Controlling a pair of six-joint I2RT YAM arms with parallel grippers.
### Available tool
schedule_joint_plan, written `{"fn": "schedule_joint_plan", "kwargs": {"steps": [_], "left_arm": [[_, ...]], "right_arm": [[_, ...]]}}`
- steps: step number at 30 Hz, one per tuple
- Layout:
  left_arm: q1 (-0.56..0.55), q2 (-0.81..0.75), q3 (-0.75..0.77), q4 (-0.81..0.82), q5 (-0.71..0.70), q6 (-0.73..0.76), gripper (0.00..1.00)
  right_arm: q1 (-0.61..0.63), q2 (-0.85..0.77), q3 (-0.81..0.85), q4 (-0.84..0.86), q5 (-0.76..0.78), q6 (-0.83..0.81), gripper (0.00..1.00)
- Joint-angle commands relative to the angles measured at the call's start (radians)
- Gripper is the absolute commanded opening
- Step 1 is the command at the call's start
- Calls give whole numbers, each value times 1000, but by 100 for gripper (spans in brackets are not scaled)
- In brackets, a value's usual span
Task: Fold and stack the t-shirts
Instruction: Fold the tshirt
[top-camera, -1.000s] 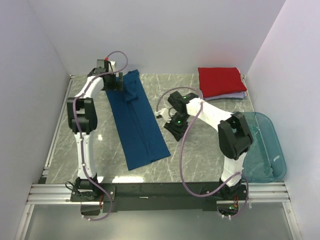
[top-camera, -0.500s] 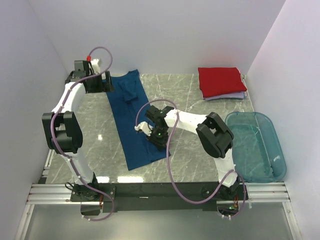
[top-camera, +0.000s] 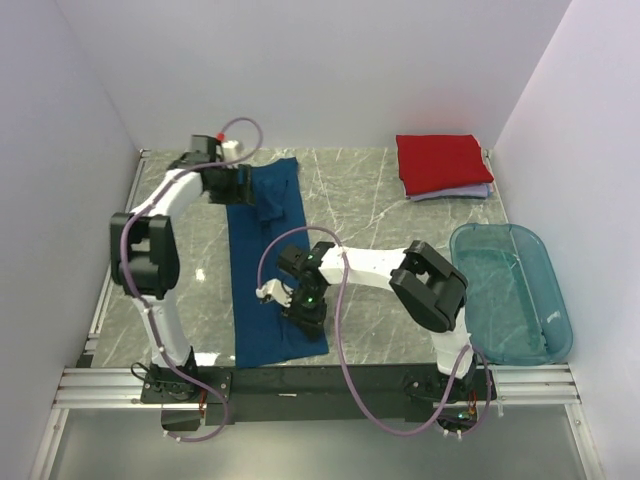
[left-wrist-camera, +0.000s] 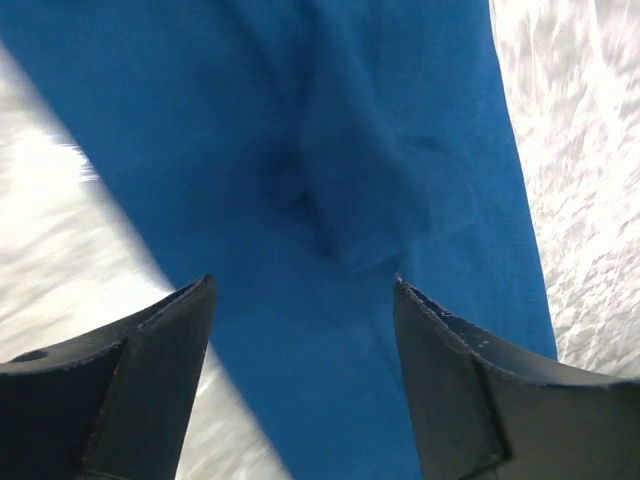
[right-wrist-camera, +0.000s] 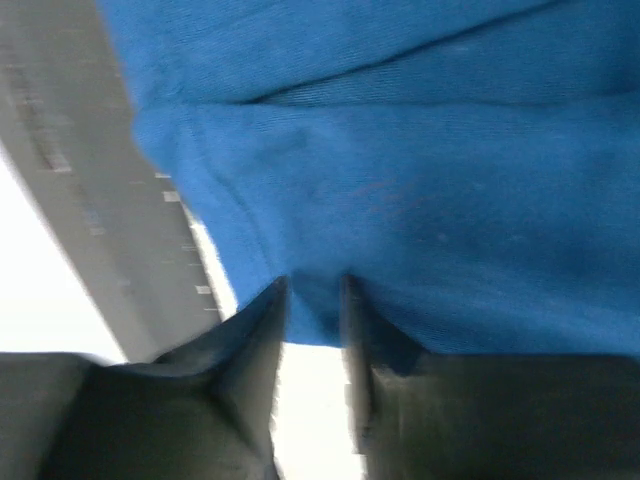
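Observation:
The dark blue t-shirt (top-camera: 256, 262) lies as a long narrow strip on the left half of the table, running from the back wall toward the near edge. My left gripper (top-camera: 247, 188) is open over its bunched far end (left-wrist-camera: 360, 170), jaws wide apart above the cloth. My right gripper (top-camera: 306, 320) is slightly open just over the shirt's near right edge (right-wrist-camera: 400, 180), with no fold of blue cloth between the fingers. The red t-shirt (top-camera: 443, 162) lies folded on the folded lavender t-shirt (top-camera: 468, 192) at the back right.
A translucent teal tub (top-camera: 512, 290) stands at the right edge near the front. The grey marbled table (top-camera: 380, 220) is walled by white panels at the back and sides. The metal rail (top-camera: 320, 382) with the arm bases runs along the near edge.
The blue shirt has been dragged toward the near edge and turned straighter. My right gripper moved left and nearer onto its near end. My left gripper swung back over its far end.

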Motion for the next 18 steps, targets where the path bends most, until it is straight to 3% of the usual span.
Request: {"fn": "schedule_joint_plan", "kwargs": {"steps": [1,7,12,18], "left_arm": [[-60,79,51,36,-8,-17,76],[-134,260,188,39,-59,-22,69],[-159,395,301,40,-68,-42,65],[-177,601,580,16,-62,-86,63]], "right_arm": [[-21,-56,-34,-7,-72,34,42],[-185,-195,-41,-12,-87,39,53],[-314,-209,-38,-38,-78,25,53],[-399,-211,-38,-46,-44,21,53]]}}
